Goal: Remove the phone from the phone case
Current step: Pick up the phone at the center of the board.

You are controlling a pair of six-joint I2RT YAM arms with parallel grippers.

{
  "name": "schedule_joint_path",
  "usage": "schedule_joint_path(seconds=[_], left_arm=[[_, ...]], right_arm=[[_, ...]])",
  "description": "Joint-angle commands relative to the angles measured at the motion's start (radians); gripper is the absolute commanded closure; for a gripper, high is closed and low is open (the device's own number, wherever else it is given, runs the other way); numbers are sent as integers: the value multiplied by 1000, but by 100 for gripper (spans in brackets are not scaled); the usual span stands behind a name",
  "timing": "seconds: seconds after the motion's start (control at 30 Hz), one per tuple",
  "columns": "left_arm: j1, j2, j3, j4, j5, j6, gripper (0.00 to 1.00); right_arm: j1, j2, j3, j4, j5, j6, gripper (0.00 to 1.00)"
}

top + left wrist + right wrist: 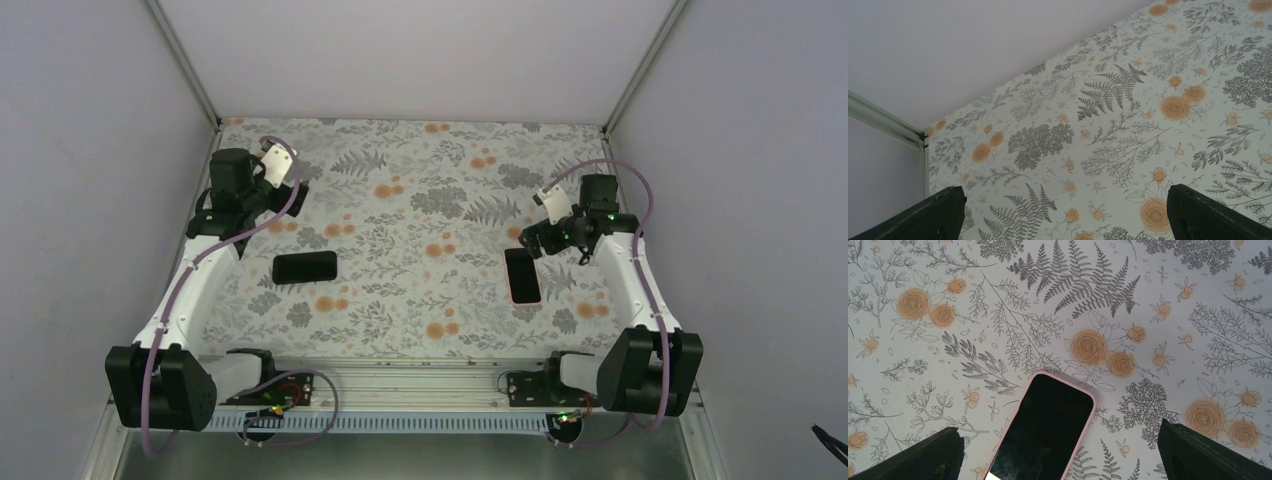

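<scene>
Sitting in pink case (pixel 1092 399), phone (pixel 1043 430) seen at 6 o'clock before right gripper (pixel 1058 432), jaws spread wide, nothing held; left gripper (pixel 1065 200) likewise.

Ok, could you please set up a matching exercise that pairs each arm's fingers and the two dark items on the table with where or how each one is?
Things:
1. pink-cased phone
2. black device
3. left fingers
4. right fingers

Places or states:
A. open, with only flowered cloth beneath, near the far-left corner
B. lying crosswise on the left side
C. open, over one end of a phone
D. lying lengthwise on the right side

Pairs: 1-D, 2-B, 3-A, 4-C.
</scene>
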Motion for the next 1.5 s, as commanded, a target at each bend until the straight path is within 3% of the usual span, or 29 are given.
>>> schedule_joint_path(seconds=[0.0,0.53,0.8,1.0,1.47], left_arm=[[-4,-25,2,14,-7,4,0],[-5,45,25,-40,-75,25,0],[-6,43,-19,-48,-104,50,0],[-6,50,-16,-61,-123,65,0],[-7,46,-25,-69,-97,76,0]], right_arm=[[-11,25,40,-48,13,11,0],[28,322,216,-218,85,225,0],[60,390,179,-147,184,300,0],[150,483,151,-122,276,330,0],[206,588,133,-93,314,350,0]])
